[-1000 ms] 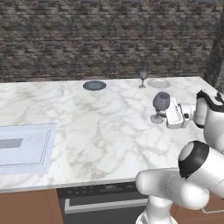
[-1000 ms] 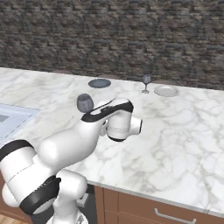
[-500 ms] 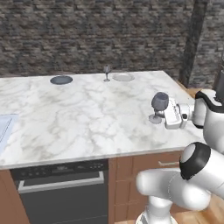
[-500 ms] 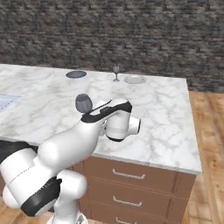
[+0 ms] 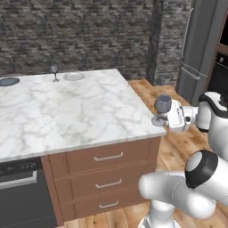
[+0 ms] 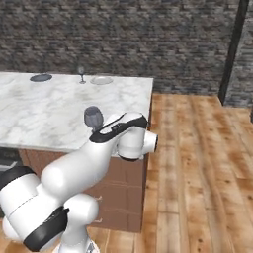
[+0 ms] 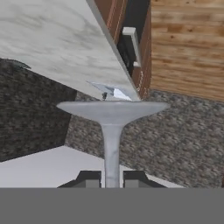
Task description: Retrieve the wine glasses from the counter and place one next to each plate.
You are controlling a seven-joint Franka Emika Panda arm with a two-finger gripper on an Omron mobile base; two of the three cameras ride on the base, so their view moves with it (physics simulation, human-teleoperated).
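End effector [image 7: 112, 178] clamped on wine glass [image 5: 162, 107] stem, beside counter [image 5: 67, 116] corner

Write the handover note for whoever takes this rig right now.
Gripper: jaws shut on the stem of one wine glass, carried upright just off the counter's near corner.
Other wine glass: stands at the far edge of the counter beside the pale plate.
Dark plate: further left, no glass by it.
Done: pale plate looks served.
Left: set the held glass next to the dark plate.
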